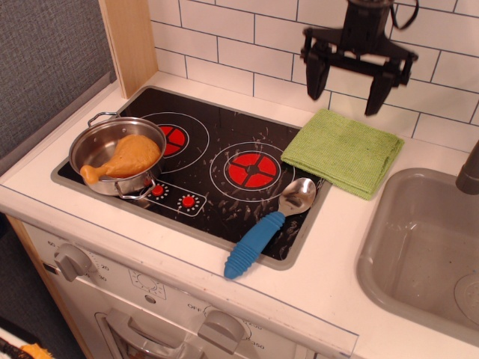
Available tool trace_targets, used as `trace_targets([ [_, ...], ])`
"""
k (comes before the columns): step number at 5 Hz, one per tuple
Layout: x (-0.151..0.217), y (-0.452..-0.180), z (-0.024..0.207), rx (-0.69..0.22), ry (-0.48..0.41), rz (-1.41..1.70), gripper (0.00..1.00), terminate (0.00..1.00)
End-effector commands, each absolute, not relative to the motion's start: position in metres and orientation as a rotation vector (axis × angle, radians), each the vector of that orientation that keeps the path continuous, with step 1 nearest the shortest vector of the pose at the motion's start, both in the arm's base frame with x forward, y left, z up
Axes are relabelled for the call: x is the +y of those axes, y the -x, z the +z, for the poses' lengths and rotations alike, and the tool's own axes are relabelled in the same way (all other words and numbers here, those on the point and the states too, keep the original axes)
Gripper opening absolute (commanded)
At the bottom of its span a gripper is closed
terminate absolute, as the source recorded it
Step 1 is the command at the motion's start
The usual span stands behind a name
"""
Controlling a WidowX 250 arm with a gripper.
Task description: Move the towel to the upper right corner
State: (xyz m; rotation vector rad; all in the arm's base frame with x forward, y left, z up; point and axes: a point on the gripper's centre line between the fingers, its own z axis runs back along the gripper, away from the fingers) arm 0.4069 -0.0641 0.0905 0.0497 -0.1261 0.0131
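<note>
White worktop [337, 247], spread below and in front of the fingers [314, 78]; carried everything else. Grey sink [374, 224], sunk into it below and to the right of the fingers.

Black cooktop [217, 149], set into the worktop below and to the left of the fingers, reaching under them at the upper right corner [415, 146].

Lime-green towel [343, 152], laid flat and folded directly beneath the fingers, apart from them. Covered the cooktop's far right corner and lapped onto the white strip beside the sink. Judged to be at its goal place already, with little or nothing left to do but clear the arm away.

Fingers spread wide, pointed straight down, empty, hung in front of the tiled wall above the towel's far edge. Judged to be held apart and high so as not to snag or drag the soft cloth.

Steel pot [112, 184], well to the left of the fingers on the left burner, out of the towel's way. Orange drumstick [127, 157] lodged inside it.

Blue-handled spoon [266, 228], below and left of the fingers, bowl just beside the towel's near edge; contact between them not discernible.
</note>
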Motion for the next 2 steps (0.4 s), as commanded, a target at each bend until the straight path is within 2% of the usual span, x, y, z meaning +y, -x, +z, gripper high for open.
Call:
trace_targets([
  [1,-0.0602,-0.4002,0.1282,-0.210,-0.048,-0.019,1.00,0.00],
  [2,-0.0602,-0.4002,0.1282,-0.210,-0.048,-0.019,1.00,1.00],
])
